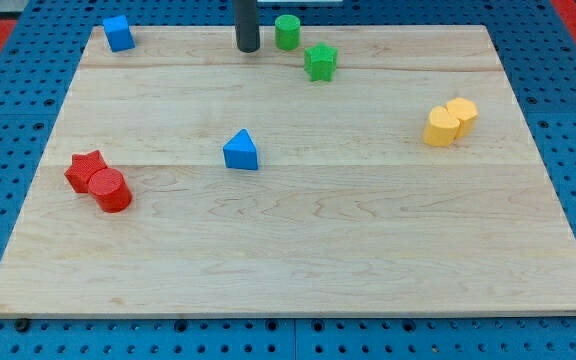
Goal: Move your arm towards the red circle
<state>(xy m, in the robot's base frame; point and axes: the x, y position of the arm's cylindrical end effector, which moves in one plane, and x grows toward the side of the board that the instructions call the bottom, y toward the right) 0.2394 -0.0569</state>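
The red circle (pixel 112 191) is a short red cylinder at the view's left, touching a red star (pixel 85 170) just above and left of it. My tip (pixel 247 47) is at the view's top, near the board's far edge, just left of a green cylinder (pixel 287 32). The tip is far from the red circle, up and to the right of it. A blue triangle (pixel 240 151) lies between them, near the board's middle.
A green star (pixel 320 62) sits right of the tip. A blue cube (pixel 118 33) is at the top left corner. Two yellow blocks (pixel 449 122) touch each other at the right. The wooden board (pixel 298 260) lies on a blue pegboard.
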